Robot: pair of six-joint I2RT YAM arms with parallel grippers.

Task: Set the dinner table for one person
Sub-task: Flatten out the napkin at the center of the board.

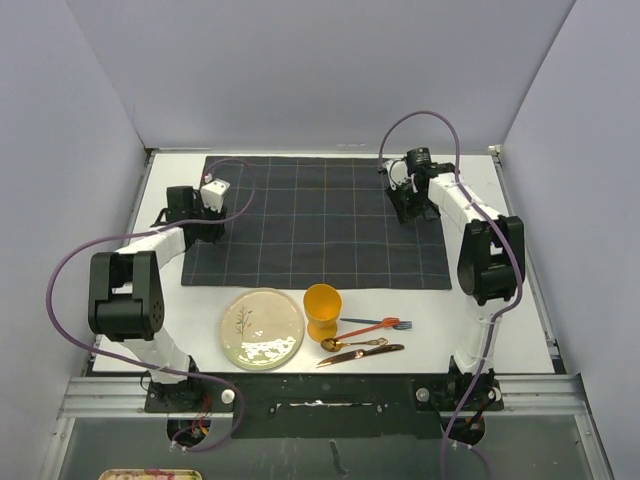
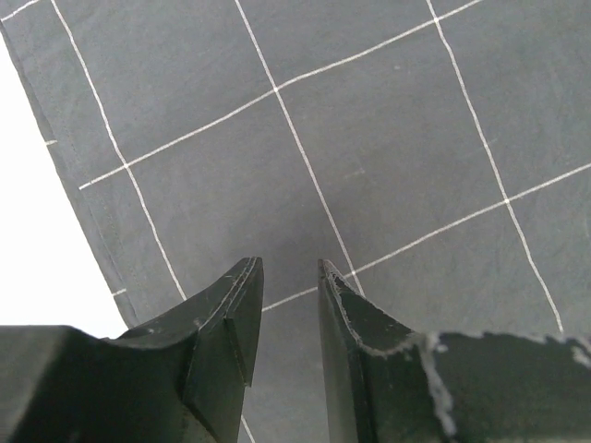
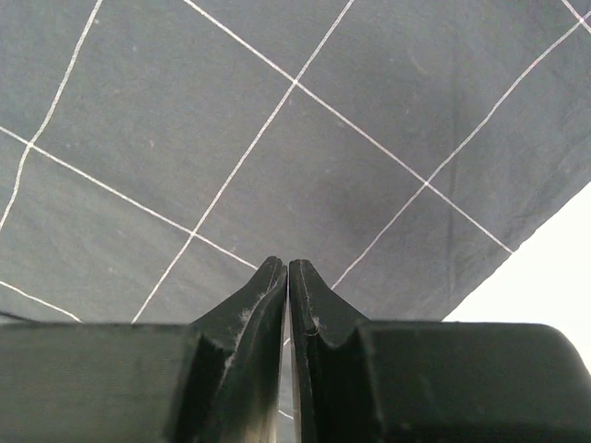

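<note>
A dark grey cloth with a thin light grid [image 1: 320,220] lies spread flat on the white dinner table [image 1: 500,300]. My left gripper [image 1: 207,228] hovers low over the cloth's left edge. In the left wrist view the left gripper [image 2: 289,268] is open by a narrow gap with nothing between its fingers, only cloth [image 2: 369,138] beneath. My right gripper [image 1: 412,208] is over the cloth's right side. In the right wrist view the right gripper [image 3: 287,266] is shut, tips together, above the cloth [image 3: 277,120] near its edge.
In front of the cloth stand a cream plate [image 1: 262,328] and an orange cup [image 1: 322,310]. Right of the cup lie a blue-grey fork, a red utensil [image 1: 375,324], a gold spoon [image 1: 352,344] and a knife [image 1: 360,354]. Grey walls enclose the table; a metal rail [image 1: 320,385] runs along its near edge.
</note>
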